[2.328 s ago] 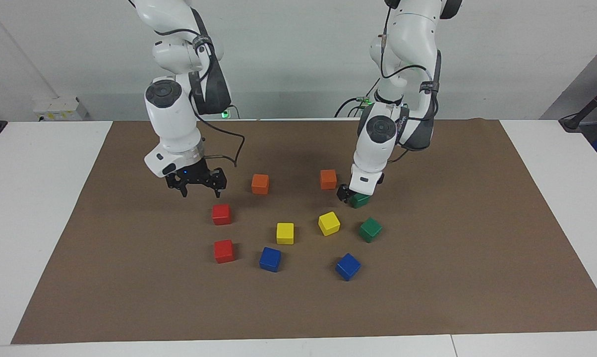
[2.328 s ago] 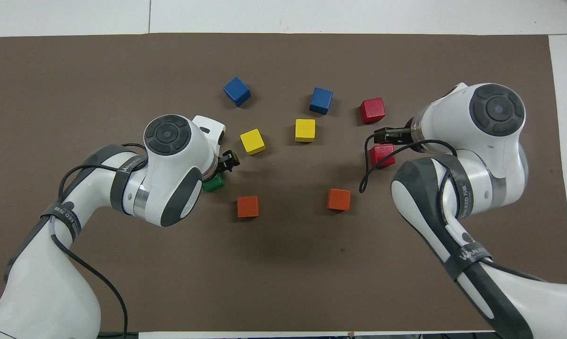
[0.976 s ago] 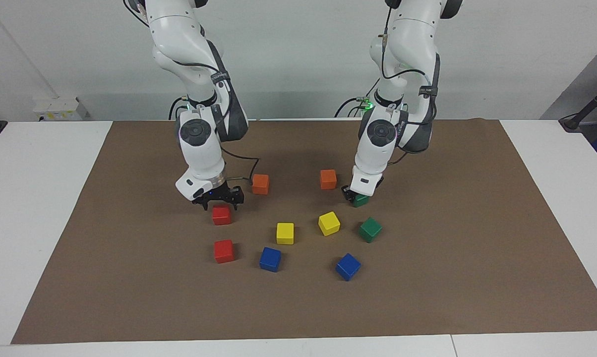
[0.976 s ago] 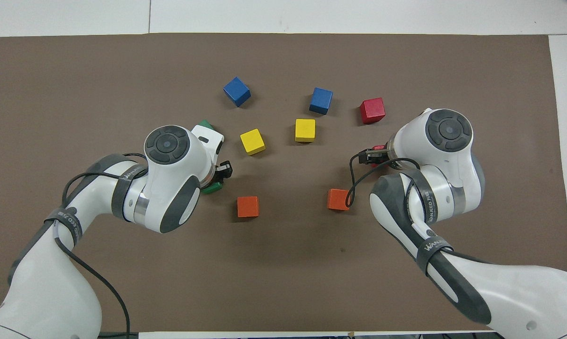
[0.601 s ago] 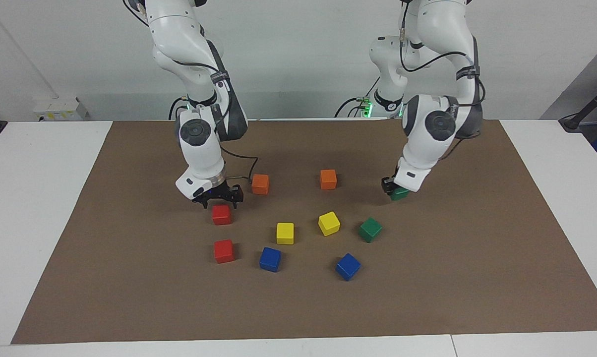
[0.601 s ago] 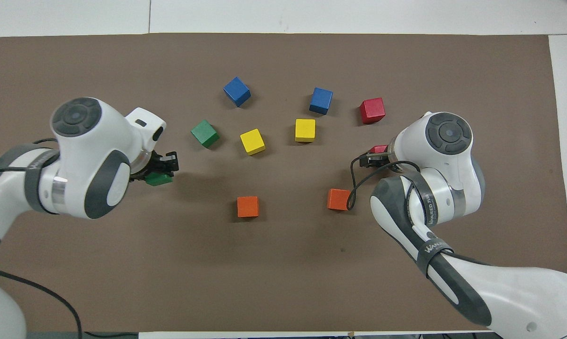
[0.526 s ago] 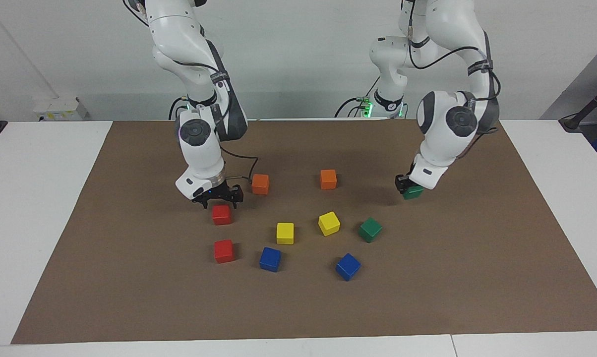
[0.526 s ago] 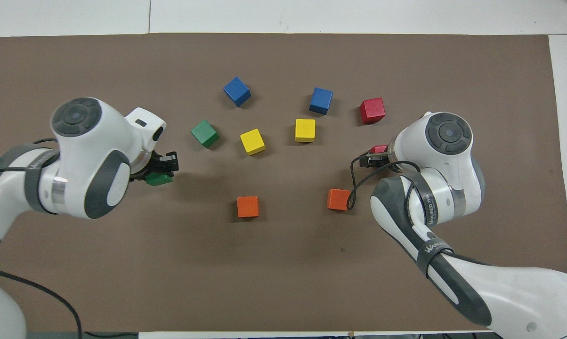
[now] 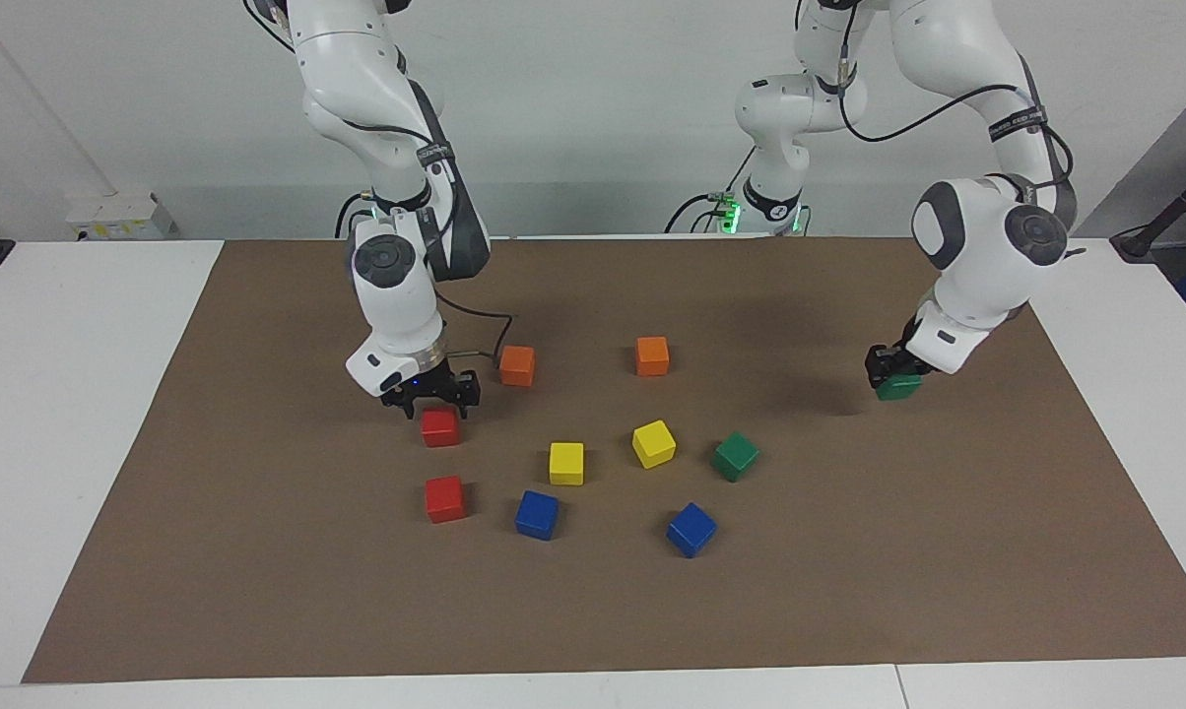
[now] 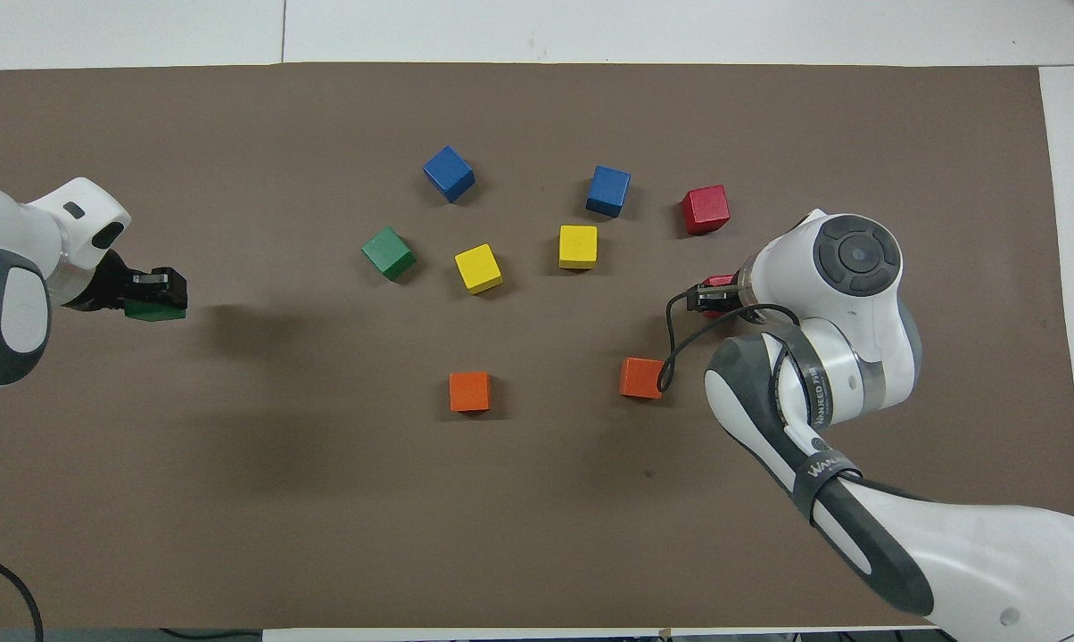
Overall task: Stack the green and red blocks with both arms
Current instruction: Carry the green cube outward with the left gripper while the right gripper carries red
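My left gripper (image 9: 890, 376) is shut on a dark green block (image 9: 898, 390) and holds it just above the mat near the left arm's end of the table; it also shows in the overhead view (image 10: 155, 294) with that block (image 10: 152, 311). The second green block (image 9: 736, 456) lies on the mat beside a yellow cube. My right gripper (image 9: 433, 400) is open, low over a red block (image 9: 440, 428), its fingers spread above the block's top. In the overhead view the right gripper (image 10: 711, 300) covers most of that block (image 10: 721, 282). The second red block (image 9: 445, 498) lies farther from the robots.
Two orange cubes (image 9: 517, 365) (image 9: 652, 355) lie nearest the robots. Two yellow cubes (image 9: 566, 463) (image 9: 654, 443) and two blue cubes (image 9: 537, 514) (image 9: 691, 529) lie mid-mat. All rest on a brown mat (image 9: 948, 551) on a white table.
My left gripper closed on the green block, lifted it and carried it sideways toward the left arm's end of the table. My right gripper came down over the red block and stays there.
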`<action>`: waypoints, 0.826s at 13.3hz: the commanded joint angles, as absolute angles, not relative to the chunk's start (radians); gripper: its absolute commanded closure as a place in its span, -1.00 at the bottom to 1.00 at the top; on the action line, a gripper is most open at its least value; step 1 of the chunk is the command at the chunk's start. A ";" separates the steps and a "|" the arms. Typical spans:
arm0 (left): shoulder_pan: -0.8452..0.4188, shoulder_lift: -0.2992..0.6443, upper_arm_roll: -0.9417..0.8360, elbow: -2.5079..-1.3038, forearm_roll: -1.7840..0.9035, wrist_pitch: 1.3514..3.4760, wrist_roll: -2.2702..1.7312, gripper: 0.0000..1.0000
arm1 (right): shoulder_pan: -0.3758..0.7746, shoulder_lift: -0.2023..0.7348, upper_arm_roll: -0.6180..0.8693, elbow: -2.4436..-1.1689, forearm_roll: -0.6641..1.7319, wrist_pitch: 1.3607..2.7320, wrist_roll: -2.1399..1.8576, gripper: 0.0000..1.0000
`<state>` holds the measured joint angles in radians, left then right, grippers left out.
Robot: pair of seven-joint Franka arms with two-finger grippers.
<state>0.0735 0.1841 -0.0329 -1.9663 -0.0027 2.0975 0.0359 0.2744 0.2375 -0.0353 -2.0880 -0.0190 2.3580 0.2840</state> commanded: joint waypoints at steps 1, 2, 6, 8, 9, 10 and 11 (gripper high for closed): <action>0.074 0.267 -0.043 -1.910 -0.003 2.131 0.044 1.00 | 0.259 0.221 -0.026 -2.111 0.003 2.384 0.265 -0.39; 0.072 0.293 -0.043 -1.886 -0.002 2.131 0.044 1.00 | 0.258 0.221 -0.026 -2.111 0.003 2.388 0.265 -0.13; 0.074 0.321 -0.043 -1.894 -0.002 2.175 0.054 1.00 | 0.247 0.224 -0.026 -2.077 0.003 2.359 0.273 1.00; 0.069 0.327 -0.043 -1.894 -0.003 2.190 0.048 1.00 | 0.203 0.219 -0.028 -2.016 0.003 2.259 0.241 1.00; 0.069 0.327 -0.043 -1.898 -0.002 2.195 0.048 1.00 | 0.177 0.209 -0.028 -2.005 0.003 2.226 0.183 1.00; 0.071 0.327 -0.041 -1.913 -0.002 2.207 0.048 1.00 | 0.132 0.192 -0.029 -2.006 0.003 2.217 0.113 1.00; 0.071 0.328 -0.043 -1.919 -0.003 2.217 0.046 1.00 | 0.073 0.189 -0.028 -2.008 0.003 2.214 0.044 1.00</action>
